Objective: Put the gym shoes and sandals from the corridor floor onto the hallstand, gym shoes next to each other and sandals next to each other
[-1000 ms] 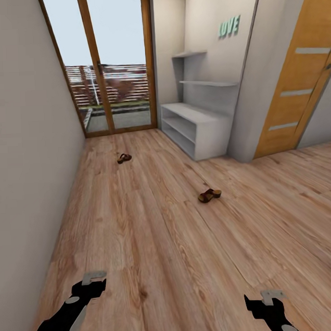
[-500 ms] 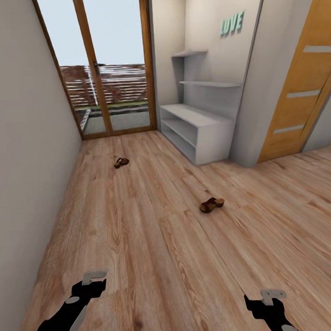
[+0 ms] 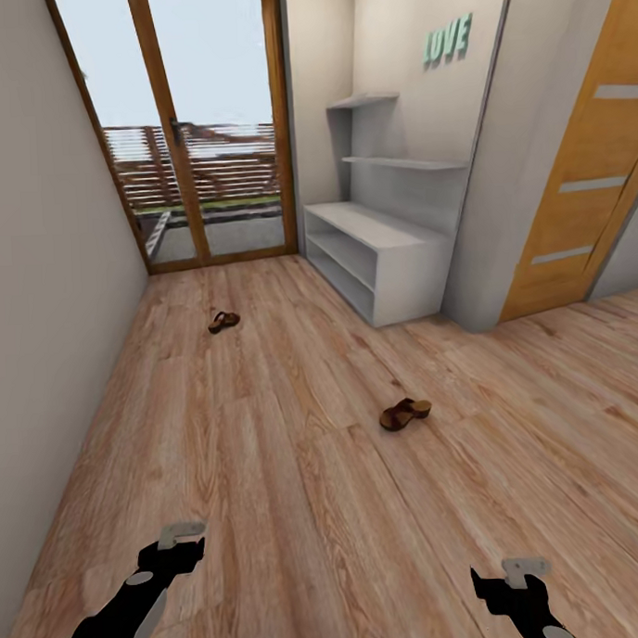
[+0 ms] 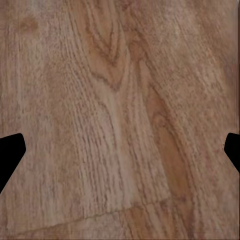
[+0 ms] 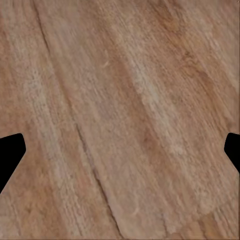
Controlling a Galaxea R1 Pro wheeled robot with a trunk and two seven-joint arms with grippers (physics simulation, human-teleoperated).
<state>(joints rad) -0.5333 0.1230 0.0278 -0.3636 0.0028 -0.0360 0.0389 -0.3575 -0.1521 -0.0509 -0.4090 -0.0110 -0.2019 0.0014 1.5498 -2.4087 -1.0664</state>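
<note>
Floorboards first: the corridor floor [image 3: 299, 505] takes up most of the head view, with the left tool [image 3: 180, 545] and right tool [image 3: 516, 578] hanging low over it at the near edge. Both wrist views look straight down at bare planks with the fingertips [image 4: 10, 150] spread way out at the sides, so both tools are wide open with nothing in them. A bit further up, one sandal [image 3: 404, 413] sits on the floor toward the right, and the other sandal [image 3: 223, 320] is further off near the left wall, so the two are well apart. Past those, the hallstand [image 3: 376, 251] stands against the right wall, shelves bare, next to the glass door [image 3: 213, 129] at the far end.
</note>
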